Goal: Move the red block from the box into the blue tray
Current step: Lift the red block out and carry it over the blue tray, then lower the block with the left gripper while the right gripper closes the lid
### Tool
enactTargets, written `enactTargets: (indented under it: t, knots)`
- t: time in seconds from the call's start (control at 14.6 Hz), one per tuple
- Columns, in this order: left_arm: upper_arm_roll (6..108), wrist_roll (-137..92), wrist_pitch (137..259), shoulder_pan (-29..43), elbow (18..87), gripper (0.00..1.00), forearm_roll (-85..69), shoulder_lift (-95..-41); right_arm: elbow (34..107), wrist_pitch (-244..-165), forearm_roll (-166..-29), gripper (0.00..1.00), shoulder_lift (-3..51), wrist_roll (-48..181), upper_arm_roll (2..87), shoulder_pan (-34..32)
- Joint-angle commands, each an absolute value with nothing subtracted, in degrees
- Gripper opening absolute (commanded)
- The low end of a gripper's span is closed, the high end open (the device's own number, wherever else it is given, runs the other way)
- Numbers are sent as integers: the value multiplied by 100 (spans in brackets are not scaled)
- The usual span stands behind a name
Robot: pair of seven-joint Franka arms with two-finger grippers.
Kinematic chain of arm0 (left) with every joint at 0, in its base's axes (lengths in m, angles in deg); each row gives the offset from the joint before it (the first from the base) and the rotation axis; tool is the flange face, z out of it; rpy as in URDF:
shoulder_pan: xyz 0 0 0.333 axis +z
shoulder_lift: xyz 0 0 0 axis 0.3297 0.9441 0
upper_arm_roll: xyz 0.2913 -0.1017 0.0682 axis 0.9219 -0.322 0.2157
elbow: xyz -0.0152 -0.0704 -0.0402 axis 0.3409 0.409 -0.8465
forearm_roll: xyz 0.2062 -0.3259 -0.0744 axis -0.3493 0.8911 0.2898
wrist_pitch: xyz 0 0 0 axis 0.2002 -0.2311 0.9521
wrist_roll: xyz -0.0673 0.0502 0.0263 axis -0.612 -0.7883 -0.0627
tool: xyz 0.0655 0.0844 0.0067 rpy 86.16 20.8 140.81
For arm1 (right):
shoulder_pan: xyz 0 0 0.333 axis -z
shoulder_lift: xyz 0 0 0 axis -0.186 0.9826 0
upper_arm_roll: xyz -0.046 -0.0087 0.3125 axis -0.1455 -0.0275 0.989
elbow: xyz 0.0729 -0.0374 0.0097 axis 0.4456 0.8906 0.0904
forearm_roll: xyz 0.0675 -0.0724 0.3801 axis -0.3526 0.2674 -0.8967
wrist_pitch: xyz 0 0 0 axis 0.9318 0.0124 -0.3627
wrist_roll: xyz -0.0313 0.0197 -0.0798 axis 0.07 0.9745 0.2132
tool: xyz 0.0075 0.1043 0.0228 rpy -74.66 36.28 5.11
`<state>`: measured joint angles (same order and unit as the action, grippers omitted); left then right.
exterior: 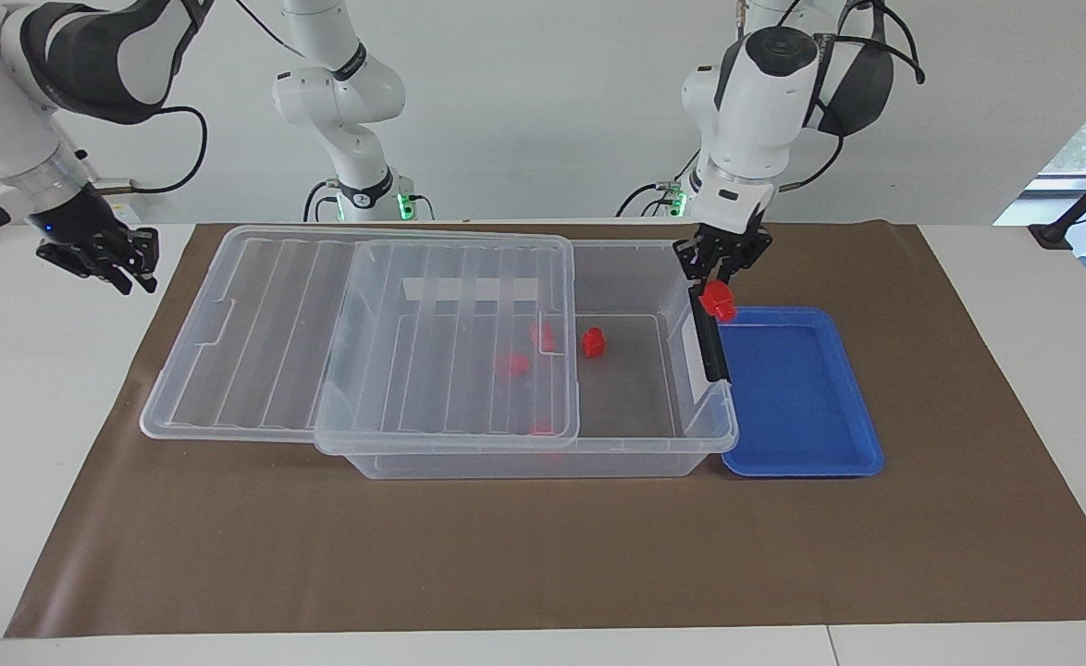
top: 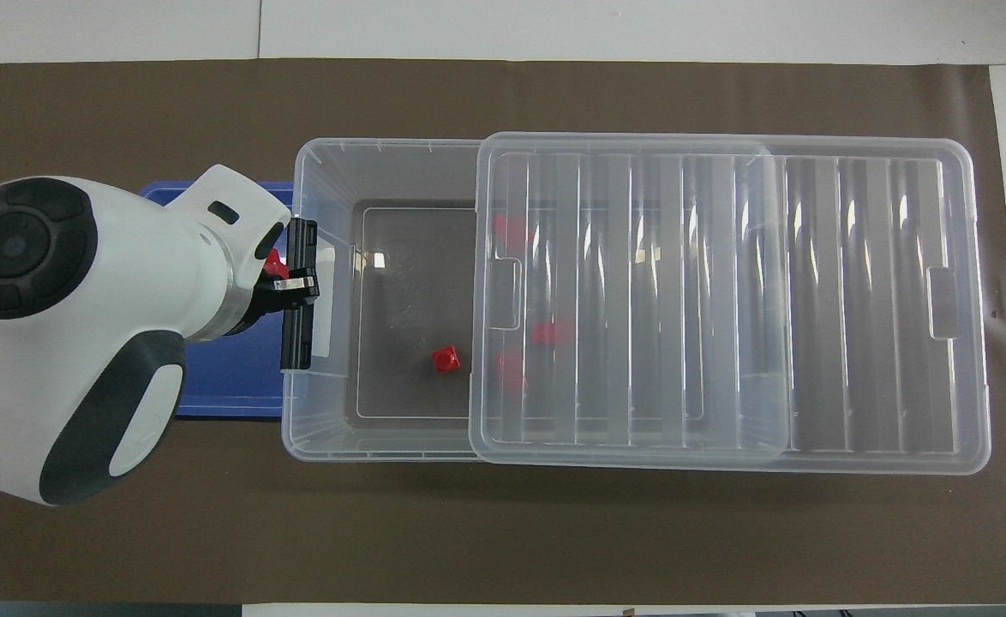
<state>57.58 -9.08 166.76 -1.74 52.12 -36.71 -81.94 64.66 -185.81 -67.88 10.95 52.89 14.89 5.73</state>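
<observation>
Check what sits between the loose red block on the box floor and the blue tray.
The box's end wall with its black clip handle stands between that red block and the blue tray, clearest in the facing view.
</observation>
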Motion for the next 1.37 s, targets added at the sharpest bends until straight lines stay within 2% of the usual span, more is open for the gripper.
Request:
enactTargets:
  t: [0.0,0.21,0.62,0.82,1.3]
  knots:
    - [5738,-1839,16809,288,5684,0,-3702,-8422,7192,-19322,-6753,0,1036,5289,1537,545]
    - [5755,-2895,17405,930,6062,0,-3448,-8484,7792,-19958,-6753,0,1028,5228,1537,544]
    - [5755,-3821,18662,1301,6932,0,-3420,-8063,7810,-20073,-6753,0,1080,5245,1598,545]
    - [5755,-3865,19216,1424,7012,0,-3420,-7571,7801,-20046,-6753,0,1089,5552,1738,536]
    - [5755,-4313,20210,1644,7267,0,-3420,-7026,7766,-19967,-6753,0,1072,6228,2117,536]
